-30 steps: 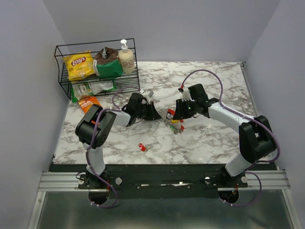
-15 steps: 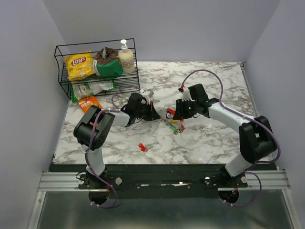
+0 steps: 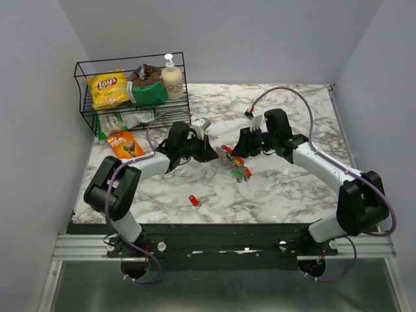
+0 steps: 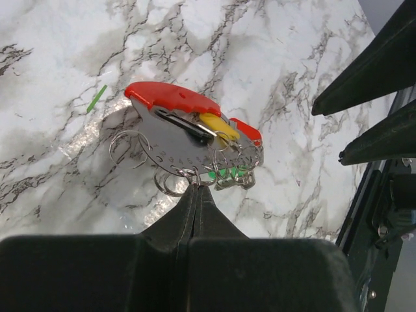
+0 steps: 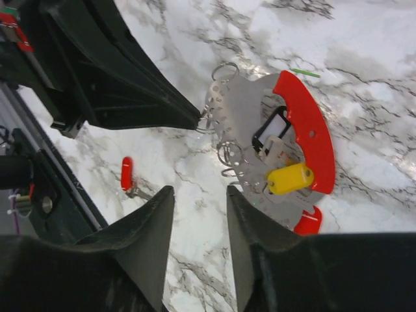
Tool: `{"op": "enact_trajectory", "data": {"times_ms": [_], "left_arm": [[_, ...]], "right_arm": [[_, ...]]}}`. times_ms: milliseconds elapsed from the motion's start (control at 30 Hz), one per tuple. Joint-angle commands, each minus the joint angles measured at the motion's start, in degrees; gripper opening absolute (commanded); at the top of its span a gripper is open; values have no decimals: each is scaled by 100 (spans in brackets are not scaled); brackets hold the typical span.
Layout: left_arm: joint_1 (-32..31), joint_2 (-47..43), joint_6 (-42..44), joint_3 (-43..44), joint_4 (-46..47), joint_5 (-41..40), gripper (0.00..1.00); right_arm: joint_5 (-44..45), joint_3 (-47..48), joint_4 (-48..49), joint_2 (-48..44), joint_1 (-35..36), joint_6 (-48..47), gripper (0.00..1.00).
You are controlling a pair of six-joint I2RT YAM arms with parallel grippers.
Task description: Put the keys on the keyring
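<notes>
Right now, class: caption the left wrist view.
Left gripper shut on the keyring at its silvery edge; yellow key by the red arc.

Take the keyring (image 3: 228, 155) as your centre in the overhead view. Its sides are closed off. The left gripper (image 3: 217, 156) blocks 9 o'clock, pinched on the ring's edge, and the right gripper (image 3: 241, 150), jaws apart, sits just beside it at 3 o'clock. The keys (image 3: 239, 172) crowd 5 o'clock, and a loose red key (image 3: 193, 200) lies at 7 o'clock. The wire basket (image 3: 130, 91) stands well apart at 10 o'clock. You have bare table (image 3: 221, 110) at 12 o'clock, between the two arms.
</notes>
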Motion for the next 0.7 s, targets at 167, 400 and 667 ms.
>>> {"op": "enact_trajectory", "data": {"times_ms": [167, 400, 667], "left_arm": [[-25, -695, 676, 103, -781, 649, 0], [-16, -599, 633, 594, -1536, 448, 0], [-25, -318, 492, 1044, -2267, 430, 0]], "right_arm": [[-891, -273, 677, -490, 39, -294, 62], [-743, -414, 651, -569, 47, -364, 66], [267, -344, 308, -446, 592, -795, 70]]}}
